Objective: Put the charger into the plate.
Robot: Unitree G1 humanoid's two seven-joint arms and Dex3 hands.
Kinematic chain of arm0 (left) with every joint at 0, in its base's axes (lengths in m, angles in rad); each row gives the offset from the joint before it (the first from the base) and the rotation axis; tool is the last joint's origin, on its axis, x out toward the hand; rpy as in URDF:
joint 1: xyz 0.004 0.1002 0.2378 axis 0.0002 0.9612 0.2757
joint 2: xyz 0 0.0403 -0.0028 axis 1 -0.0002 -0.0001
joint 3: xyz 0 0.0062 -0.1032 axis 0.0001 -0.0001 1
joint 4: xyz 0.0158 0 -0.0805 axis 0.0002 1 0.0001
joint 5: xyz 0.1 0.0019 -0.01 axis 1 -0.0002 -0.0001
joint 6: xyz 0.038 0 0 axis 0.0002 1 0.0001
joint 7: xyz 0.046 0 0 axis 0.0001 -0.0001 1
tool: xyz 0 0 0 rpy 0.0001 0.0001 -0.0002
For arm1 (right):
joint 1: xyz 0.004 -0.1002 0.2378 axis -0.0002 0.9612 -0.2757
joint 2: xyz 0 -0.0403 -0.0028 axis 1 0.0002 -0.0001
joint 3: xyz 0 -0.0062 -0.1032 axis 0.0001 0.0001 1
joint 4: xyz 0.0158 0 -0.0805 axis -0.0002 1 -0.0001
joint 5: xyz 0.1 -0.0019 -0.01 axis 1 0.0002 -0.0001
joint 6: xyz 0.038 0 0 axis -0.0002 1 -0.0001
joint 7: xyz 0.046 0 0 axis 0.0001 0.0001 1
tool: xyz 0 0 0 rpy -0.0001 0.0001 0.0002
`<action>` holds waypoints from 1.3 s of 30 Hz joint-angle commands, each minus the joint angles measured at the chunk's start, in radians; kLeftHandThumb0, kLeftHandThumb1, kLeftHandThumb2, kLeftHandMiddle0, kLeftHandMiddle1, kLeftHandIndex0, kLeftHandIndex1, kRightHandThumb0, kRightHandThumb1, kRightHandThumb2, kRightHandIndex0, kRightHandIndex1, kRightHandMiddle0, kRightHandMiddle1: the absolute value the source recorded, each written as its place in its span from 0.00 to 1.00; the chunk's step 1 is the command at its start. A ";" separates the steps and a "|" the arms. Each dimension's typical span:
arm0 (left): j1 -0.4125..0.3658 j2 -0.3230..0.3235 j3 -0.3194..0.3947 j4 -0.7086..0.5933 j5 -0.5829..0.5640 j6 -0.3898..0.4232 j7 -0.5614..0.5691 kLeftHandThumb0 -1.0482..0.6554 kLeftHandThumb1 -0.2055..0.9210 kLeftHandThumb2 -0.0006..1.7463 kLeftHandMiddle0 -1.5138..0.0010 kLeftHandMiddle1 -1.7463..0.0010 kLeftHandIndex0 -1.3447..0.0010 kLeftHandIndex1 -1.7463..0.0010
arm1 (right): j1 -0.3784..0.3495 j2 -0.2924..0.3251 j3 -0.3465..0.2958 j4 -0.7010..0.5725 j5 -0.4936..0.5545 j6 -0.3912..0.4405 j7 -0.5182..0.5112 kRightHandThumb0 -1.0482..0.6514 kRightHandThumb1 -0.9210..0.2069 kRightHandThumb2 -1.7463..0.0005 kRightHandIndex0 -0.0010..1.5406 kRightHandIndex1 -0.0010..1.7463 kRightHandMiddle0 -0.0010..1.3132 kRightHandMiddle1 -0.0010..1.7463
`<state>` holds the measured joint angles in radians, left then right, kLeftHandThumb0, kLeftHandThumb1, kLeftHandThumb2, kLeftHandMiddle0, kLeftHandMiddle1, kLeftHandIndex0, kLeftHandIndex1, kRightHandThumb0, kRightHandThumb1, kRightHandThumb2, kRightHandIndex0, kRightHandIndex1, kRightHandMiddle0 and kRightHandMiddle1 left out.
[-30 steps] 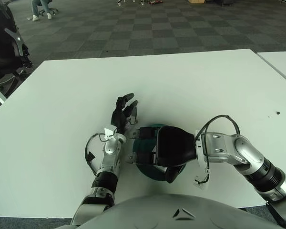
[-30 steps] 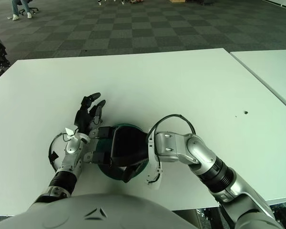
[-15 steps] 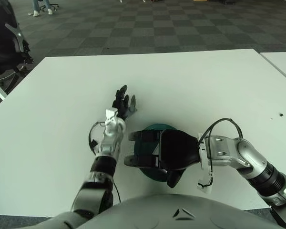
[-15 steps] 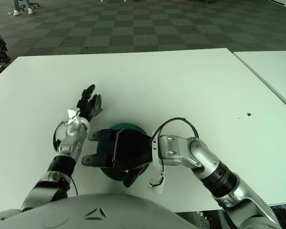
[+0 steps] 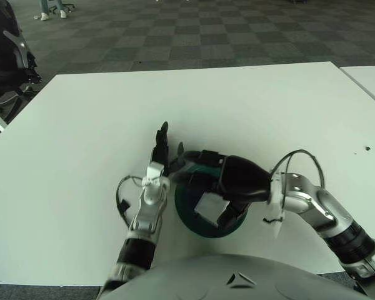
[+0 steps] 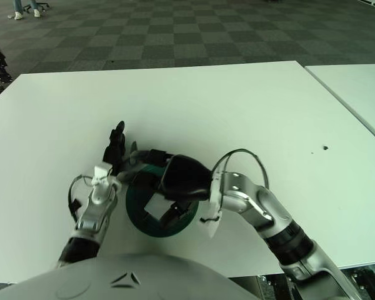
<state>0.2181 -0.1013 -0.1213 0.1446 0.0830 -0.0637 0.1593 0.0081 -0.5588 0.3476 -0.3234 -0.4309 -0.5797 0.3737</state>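
A white table (image 5: 81,125) fills most of the view, and both hands work near its front edge. The dark green plate (image 5: 189,214) lies directly under the right hand (image 5: 228,181), which reaches in from the right with its black palm hovering over the plate's far half. Its fingers (image 5: 207,157) curve leftward past the plate's far rim, loosely bent rather than clenched; whether they press on anything cannot be made out. Just below that palm, inside the plate, sits the charger (image 5: 209,205), a small white block that appears to rest on the plate's floor, tilted, close beside the hand's lower finger. The left hand (image 5: 162,150) stands just left of the right hand's fingertips, at the plate's far-left rim, its fingers straight, held together, pointing away and holding nothing.
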 commanded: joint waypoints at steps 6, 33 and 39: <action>0.426 0.000 -0.050 -0.163 -0.079 -0.128 -0.060 0.16 1.00 0.52 0.78 0.98 0.96 0.54 | 0.309 0.198 -0.159 0.029 0.385 0.198 -0.150 0.01 0.00 0.44 0.05 0.02 0.00 0.00; 0.717 0.034 -0.126 -0.402 -0.059 -0.263 -0.064 0.14 1.00 0.50 0.65 0.95 0.80 0.42 | 0.576 0.346 -0.241 -0.146 0.821 0.445 -0.193 0.12 0.00 0.57 0.13 0.02 0.00 0.33; 0.728 0.039 -0.117 -0.429 -0.090 -0.245 -0.071 0.15 1.00 0.50 0.64 0.95 0.81 0.43 | 0.602 0.363 -0.229 -0.105 0.780 0.425 -0.207 0.13 0.00 0.56 0.14 0.02 0.00 0.34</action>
<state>0.8984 -0.0753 -0.2439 -0.2745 0.0122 -0.3397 0.0955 0.4559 -0.2381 0.1285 -0.4599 0.3711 -0.1362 0.1770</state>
